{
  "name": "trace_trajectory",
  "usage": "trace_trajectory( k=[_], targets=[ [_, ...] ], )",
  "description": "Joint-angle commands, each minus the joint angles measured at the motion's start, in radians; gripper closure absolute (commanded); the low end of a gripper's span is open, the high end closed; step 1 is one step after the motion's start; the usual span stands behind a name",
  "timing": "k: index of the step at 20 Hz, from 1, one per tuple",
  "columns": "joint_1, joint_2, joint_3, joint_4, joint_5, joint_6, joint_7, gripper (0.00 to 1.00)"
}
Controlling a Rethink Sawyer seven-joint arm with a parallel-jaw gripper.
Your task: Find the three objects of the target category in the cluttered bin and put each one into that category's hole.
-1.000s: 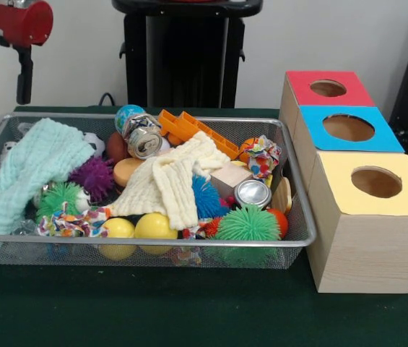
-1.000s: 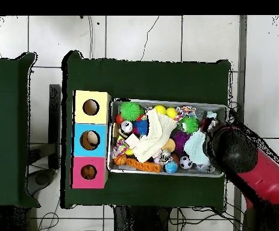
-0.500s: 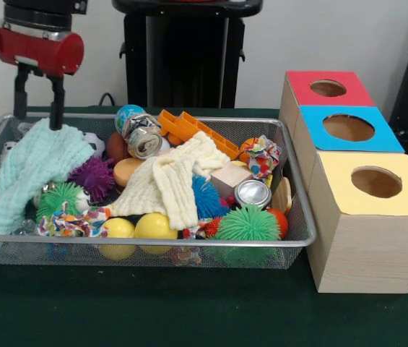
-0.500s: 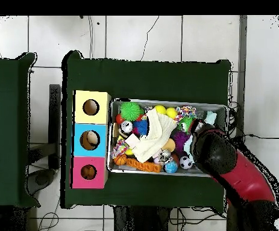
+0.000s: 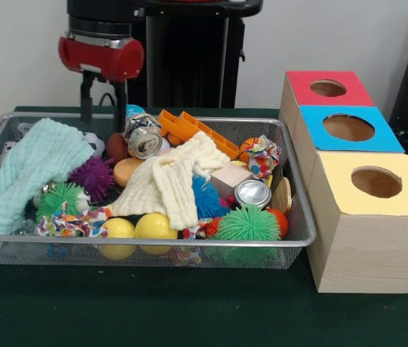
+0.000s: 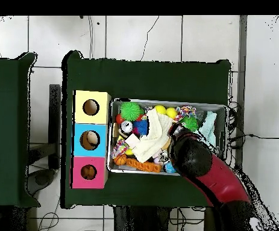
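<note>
The wire mesh bin (image 5: pixel 146 242) is full of clutter; it also shows in the overhead view (image 6: pixel 112 135). My gripper (image 5: pixel 103 121) hangs open and empty over the bin's back rim, left of a crushed can (image 5: pixel 144 141). In the overhead view the red arm (image 6: pixel 193 157) covers it. A silver can lies at the bin's end by the boxes. An orange rounded thing (image 5: pixel 247 147) is half hidden behind a patterned cloth scrap (image 5: pixel 263 157); I cannot tell what it is. The red box's hole (image 5: pixel 328 88) is open.
A mint cloth (image 5: pixel 34 170) and a cream cloth (image 5: pixel 171 181) cover much of the bin. Spiky balls (image 5: pixel 247 224), yellow balls (image 5: pixel 154 226), a second can (image 5: pixel 253 193) and an orange plastic piece (image 5: pixel 189 130) lie around. Blue (image 5: pixel 348 127) and yellow (image 5: pixel 376 181) boxes stand nearer than the red one.
In the front view the gripper has moved right, from beyond the bin's left end to over its back rim beside the can. It stays open and empty.
</note>
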Motion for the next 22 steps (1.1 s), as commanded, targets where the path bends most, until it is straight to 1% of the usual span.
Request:
trace_trajectory(
  k=[1, 2, 7, 10, 15, 17, 22],
  targets=[
    [0.062, -0.044, 0.052, 0.089, 0.088, 0.007, 0.316, 0.0],
    [0.081, -0.047, 0.036, 0.079, 0.095, 0.027, 0.324, 0.0],
    [0.117, -0.054, 0.01, 0.062, 0.108, 0.06, 0.344, 0.0],
    [0.143, -0.057, -0.019, 0.032, 0.116, 0.111, 0.35, 0.0],
    [0.181, -0.048, -0.056, -0.007, 0.132, 0.147, 0.359, 0.0],
    [0.182, -0.034, -0.055, -0.017, 0.138, 0.138, 0.353, 0.0],
    [0.179, 0.027, -0.044, -0.059, 0.144, 0.119, 0.334, 0.0]
  ],
)
